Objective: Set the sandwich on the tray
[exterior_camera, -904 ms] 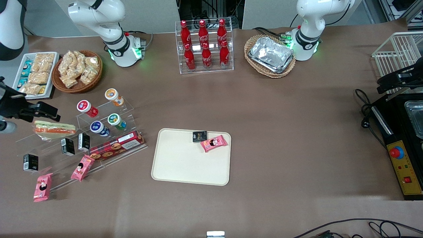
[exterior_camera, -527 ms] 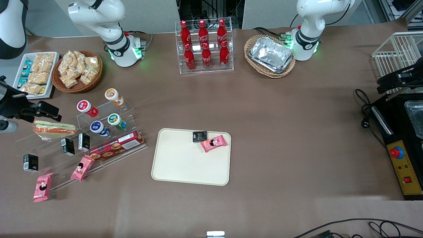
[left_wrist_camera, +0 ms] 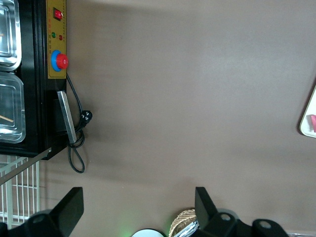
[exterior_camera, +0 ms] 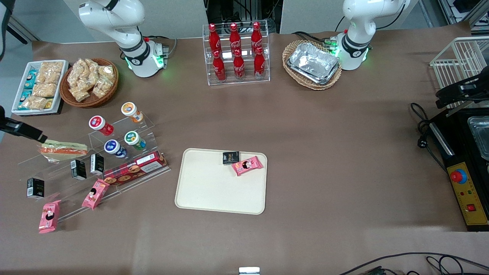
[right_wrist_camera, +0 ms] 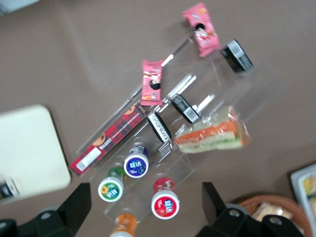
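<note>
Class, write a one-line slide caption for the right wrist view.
Open gripper hovers above the acrylic stand, where the wrapped sandwich lies untouched; a corner of the cream tray shows nearby.

Right arm base [exterior_camera: 141, 57] sits at about 11 o'clock on the table, white links rising out of frame toward 10 o'clock. Only a dark part of the gripper [exterior_camera: 23, 131] shows in the front view, at about 9 o'clock at the working arm's end of the table, above the surface. Right wrist view: 2 dark fingers, fingertips [right_wrist_camera: 81, 195] spread wide apart, nothing between them, gripper [right_wrist_camera: 145, 192] held high, pointing down at the table.
</note>
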### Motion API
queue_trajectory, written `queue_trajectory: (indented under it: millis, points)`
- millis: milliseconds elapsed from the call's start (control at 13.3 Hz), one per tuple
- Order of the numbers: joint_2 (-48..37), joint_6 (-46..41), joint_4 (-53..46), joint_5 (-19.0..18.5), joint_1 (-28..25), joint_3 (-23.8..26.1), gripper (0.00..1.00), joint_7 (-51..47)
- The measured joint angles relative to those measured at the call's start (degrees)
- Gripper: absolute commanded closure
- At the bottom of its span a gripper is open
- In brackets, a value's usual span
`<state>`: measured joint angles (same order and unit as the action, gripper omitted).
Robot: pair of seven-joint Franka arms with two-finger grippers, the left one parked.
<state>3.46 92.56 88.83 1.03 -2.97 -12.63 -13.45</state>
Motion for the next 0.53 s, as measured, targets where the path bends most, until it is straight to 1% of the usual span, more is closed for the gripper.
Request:
queue_trajectory:
  millis: [226,452,527]
  points:
    - [-0.3,-0.09,0.0,0.0,0.0,-2.55,0.0,-12.46]
    - [-0.35,-0.12,0.0,0.1,0.14,-6.26,0.0,-19.7]
    - [-0.33,-0.12,0.0,0.68,0.19,-7.69,0.0,-21.27]
